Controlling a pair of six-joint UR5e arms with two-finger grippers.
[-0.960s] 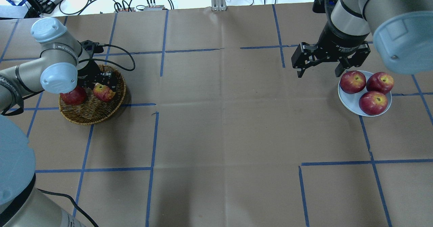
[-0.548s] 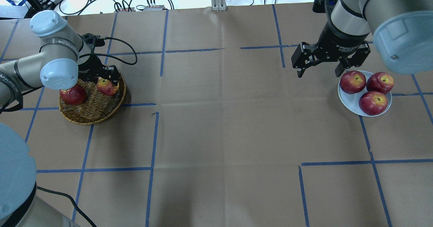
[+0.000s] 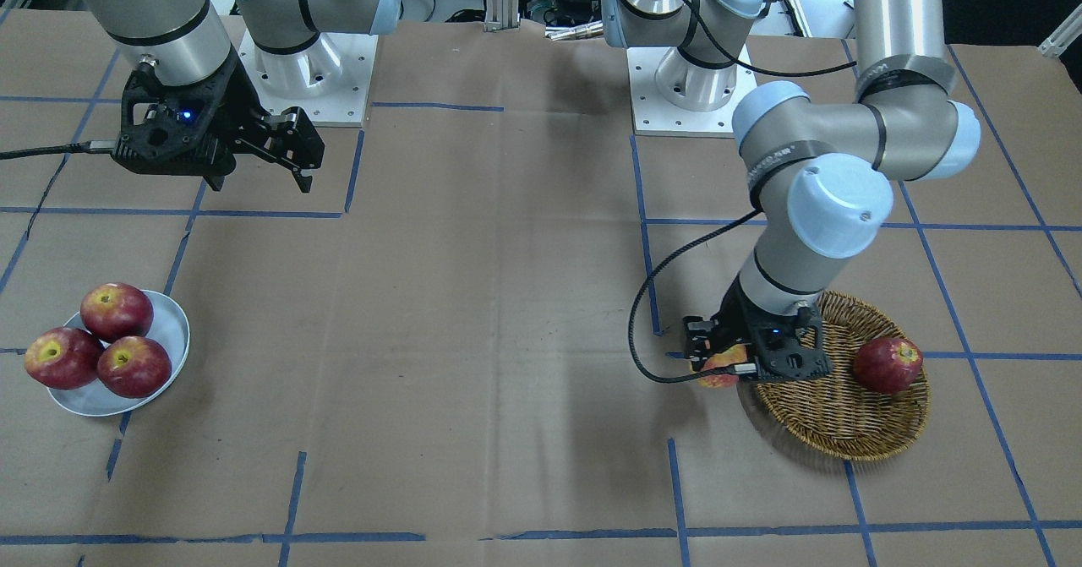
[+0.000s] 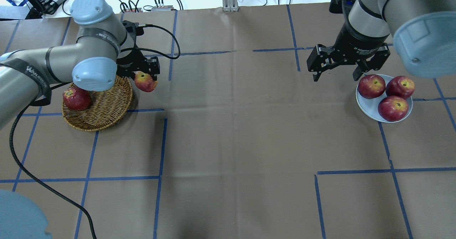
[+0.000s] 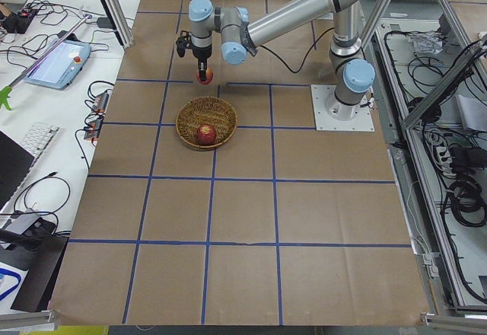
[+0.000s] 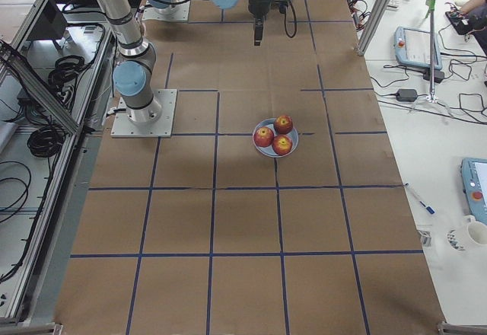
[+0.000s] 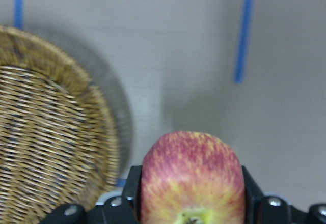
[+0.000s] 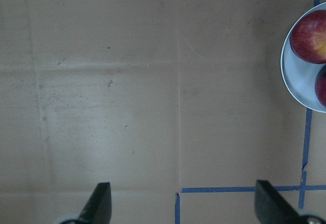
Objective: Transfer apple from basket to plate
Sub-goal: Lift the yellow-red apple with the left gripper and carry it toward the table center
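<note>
My left gripper [image 4: 146, 79] is shut on the paler, yellow-streaked apple [image 4: 145, 82] and holds it in the air just past the right rim of the wicker basket [image 4: 101, 119]. The left wrist view shows the apple [image 7: 191, 178] clamped between both fingers, with the basket [image 7: 46, 122] to its left. The pale plate [image 4: 367, 105] sits at the far right and holds three dark red apples. My right gripper [image 4: 335, 77] is open and empty, hovering just left of the plate, which also shows in the right wrist view [image 8: 300, 81].
One dark red apple [image 4: 76, 98] lies in the basket's left part. Brown paper with blue tape lines covers the table between basket and plate. The left arm's cable [image 4: 160, 39] loops behind the gripper. Keyboards and cables lie beyond the far edge.
My left gripper has lifted the paler apple out of the basket and carried it right, past the rim. The right arm has not moved.
</note>
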